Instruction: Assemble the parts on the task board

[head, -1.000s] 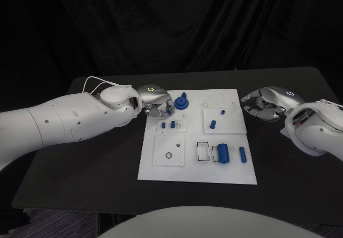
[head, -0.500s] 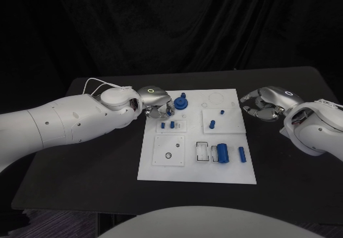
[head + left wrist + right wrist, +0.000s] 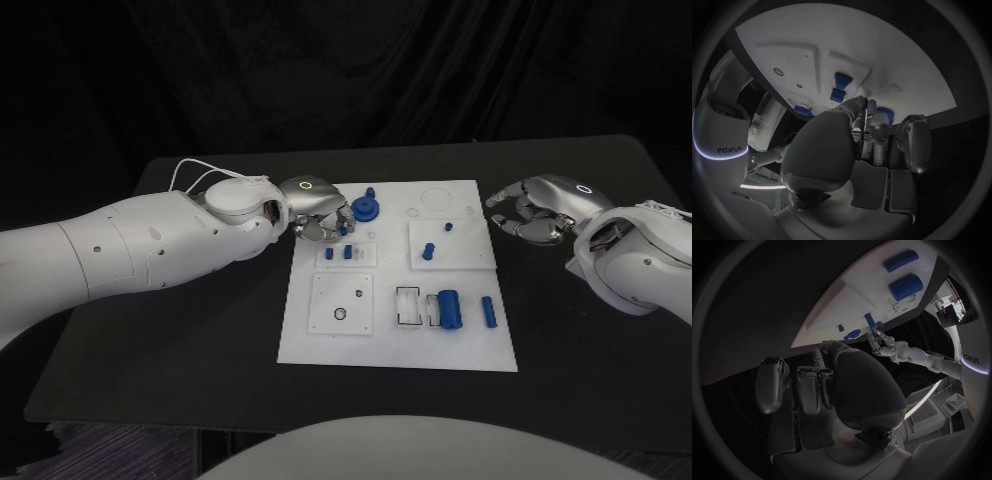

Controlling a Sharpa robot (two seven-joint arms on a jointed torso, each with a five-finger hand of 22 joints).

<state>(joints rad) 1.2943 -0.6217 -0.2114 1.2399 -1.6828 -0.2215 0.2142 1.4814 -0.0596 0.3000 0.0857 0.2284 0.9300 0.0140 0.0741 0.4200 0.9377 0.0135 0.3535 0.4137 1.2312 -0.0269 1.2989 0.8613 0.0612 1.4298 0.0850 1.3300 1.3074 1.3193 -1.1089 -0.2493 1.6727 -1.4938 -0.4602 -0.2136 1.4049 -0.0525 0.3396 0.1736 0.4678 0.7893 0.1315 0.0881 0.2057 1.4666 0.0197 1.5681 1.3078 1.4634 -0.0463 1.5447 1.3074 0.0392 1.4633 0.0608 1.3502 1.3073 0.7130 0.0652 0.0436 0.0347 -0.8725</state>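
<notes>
We see the board (image 3: pixel 400 345) lying flat in the middle of the table (image 3: pixel 173 330), with blue parts spread over it. A round blue part with a knob (image 3: pixel 368 207) stands near its far left corner. Two small blue pegs (image 3: pixel 339 253) sit in a raised tile just nearer, and two more pegs (image 3: pixel 438 238) stand in the tile to their right. Toward the near right, a thick cylinder (image 3: pixel 449 308) lies beside a clear holder (image 3: pixel 411 306), and a slim bar (image 3: pixel 489 311) lies just right of it.

Our left hand (image 3: pixel 320 214) rests over the board's far left edge, just beside the round part. Its fingers (image 3: pixel 870 131) are curled downward and close together; we cannot tell whether they pinch anything, as the fingertips are hidden against the board.

Our right hand (image 3: pixel 537 212) hovers over the table just off the board's right edge, apart from it. Its fingers (image 3: pixel 807 382) are curled inward, and we see nothing in them.
</notes>
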